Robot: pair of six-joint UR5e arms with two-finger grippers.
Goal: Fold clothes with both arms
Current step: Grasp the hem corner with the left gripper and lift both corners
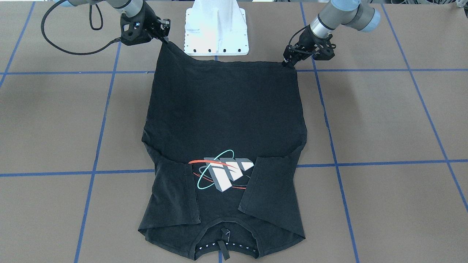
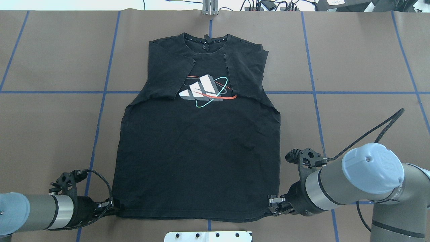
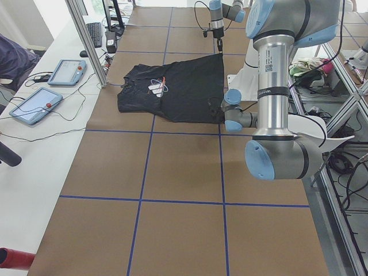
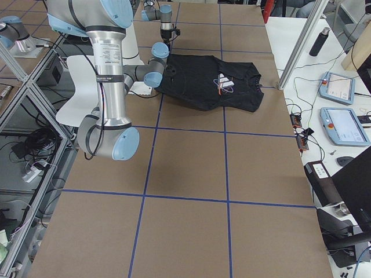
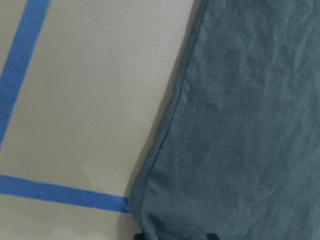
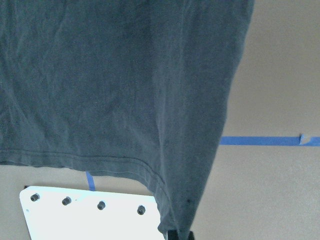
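The black T-shirt [image 2: 198,151] lies flat with its grey block logo [image 2: 205,90] up and both sleeves folded in over the chest. The collar is far from the robot and the hem is near its base. My left gripper [image 2: 114,205] is closing on the hem's left corner, low at the table; in the front view it is on the right [image 1: 287,63]. My right gripper [image 2: 273,204] is shut on the hem's right corner and holds it slightly raised [image 1: 166,39]. In the right wrist view the cloth [image 6: 115,85] hangs from the gripper above the base.
The white pedestal base [image 1: 216,29] stands just behind the hem, between the two grippers. Blue tape lines [image 2: 100,111] cross the brown table. Tablets [image 3: 34,106] and cables lie on the white side bench beyond the collar.
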